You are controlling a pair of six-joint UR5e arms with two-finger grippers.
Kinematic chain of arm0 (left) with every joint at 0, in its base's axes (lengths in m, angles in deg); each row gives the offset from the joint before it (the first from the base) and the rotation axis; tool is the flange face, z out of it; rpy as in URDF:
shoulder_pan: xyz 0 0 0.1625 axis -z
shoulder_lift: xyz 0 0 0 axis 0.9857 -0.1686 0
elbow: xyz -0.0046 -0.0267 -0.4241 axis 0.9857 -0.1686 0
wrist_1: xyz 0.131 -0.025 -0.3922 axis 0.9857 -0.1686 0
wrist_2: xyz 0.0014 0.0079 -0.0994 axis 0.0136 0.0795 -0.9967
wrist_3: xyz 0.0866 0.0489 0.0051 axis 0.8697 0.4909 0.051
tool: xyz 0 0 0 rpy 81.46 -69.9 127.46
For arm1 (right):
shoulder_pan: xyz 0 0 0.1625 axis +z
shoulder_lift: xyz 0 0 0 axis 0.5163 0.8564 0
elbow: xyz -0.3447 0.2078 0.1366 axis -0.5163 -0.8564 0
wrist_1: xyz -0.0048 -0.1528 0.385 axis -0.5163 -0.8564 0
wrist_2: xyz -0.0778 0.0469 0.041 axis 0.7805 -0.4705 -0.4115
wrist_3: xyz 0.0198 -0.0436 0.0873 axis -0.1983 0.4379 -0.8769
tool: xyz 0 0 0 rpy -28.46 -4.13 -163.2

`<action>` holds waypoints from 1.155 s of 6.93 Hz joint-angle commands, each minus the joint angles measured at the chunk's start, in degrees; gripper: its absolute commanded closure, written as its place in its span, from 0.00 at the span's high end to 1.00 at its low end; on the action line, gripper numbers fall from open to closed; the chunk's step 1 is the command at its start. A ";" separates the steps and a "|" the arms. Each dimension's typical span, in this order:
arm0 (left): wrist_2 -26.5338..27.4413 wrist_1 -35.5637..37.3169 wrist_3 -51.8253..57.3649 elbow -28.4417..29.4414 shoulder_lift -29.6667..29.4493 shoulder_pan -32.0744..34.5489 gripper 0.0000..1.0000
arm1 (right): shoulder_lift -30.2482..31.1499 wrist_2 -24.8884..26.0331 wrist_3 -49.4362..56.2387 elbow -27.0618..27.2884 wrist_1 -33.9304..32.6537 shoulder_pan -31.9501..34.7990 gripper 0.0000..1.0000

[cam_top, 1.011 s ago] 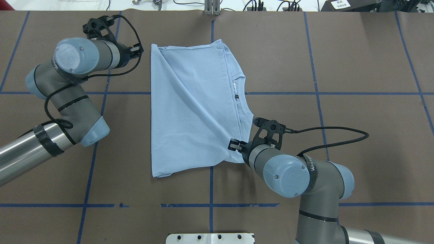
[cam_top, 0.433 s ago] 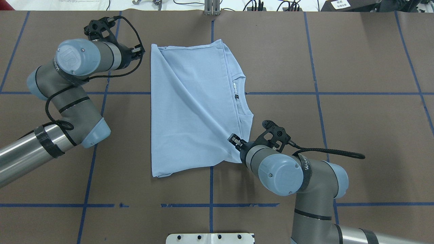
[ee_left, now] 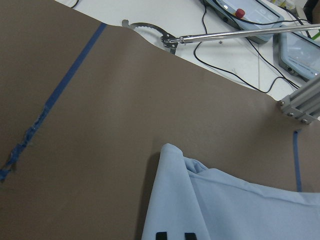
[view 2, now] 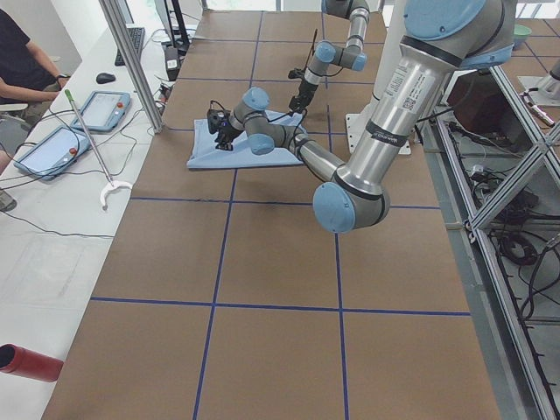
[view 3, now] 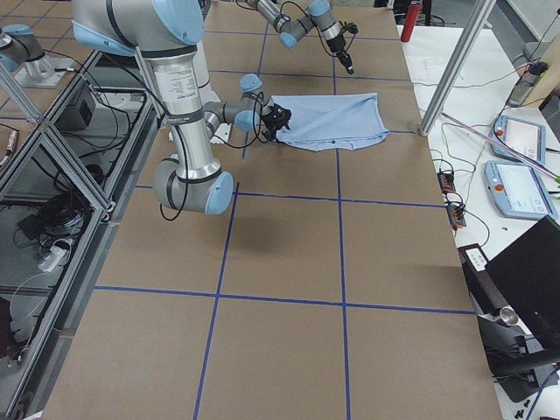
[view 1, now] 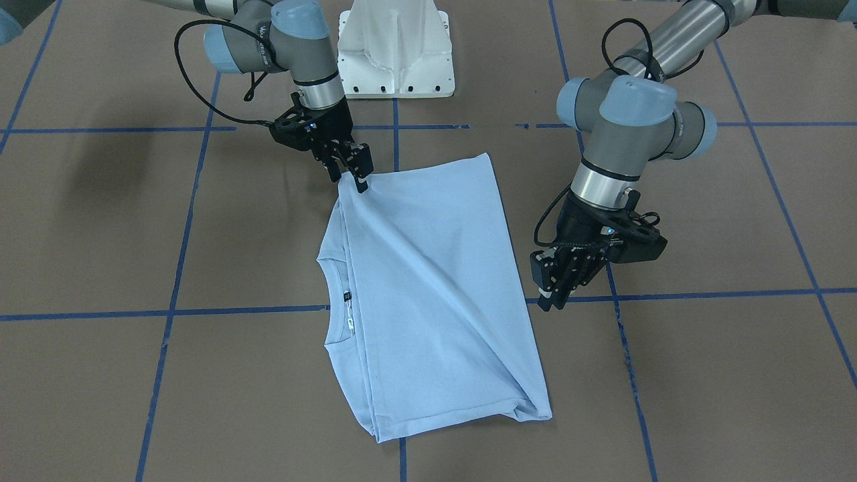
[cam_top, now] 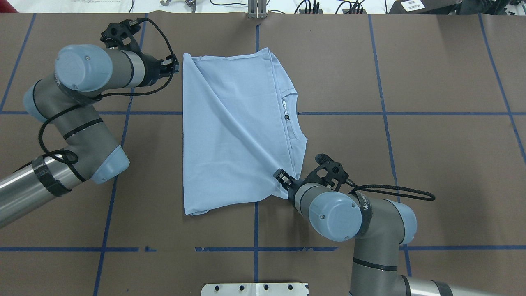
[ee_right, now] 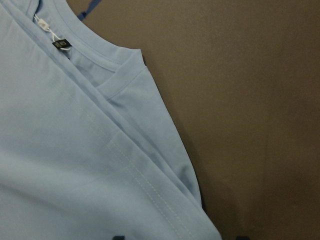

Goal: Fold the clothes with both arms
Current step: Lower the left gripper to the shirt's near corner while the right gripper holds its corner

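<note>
light blue t-shirt [cam_top: 230,135] lies partly folded on the worktop [cam_top: 431,164]; another fold seems due. right end effector [cam_top: 281,176] gapes over its corner, gripping nothing; left end effector [cam_top: 175,67] looks nearly closed, empty.

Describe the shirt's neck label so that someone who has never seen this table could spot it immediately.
On the brown table lies a folded light blue T-shirt. Along its collar, just inside, sits the neck label: a tiny dark square, unlike the white tag beside it.
</note>
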 commanded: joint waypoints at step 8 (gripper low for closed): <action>-1.21 3.43 -6.88 -5.13 1.99 -1.91 0.38 | -1.25 -2.31 0.81 -0.22 0.12 0.00 0.00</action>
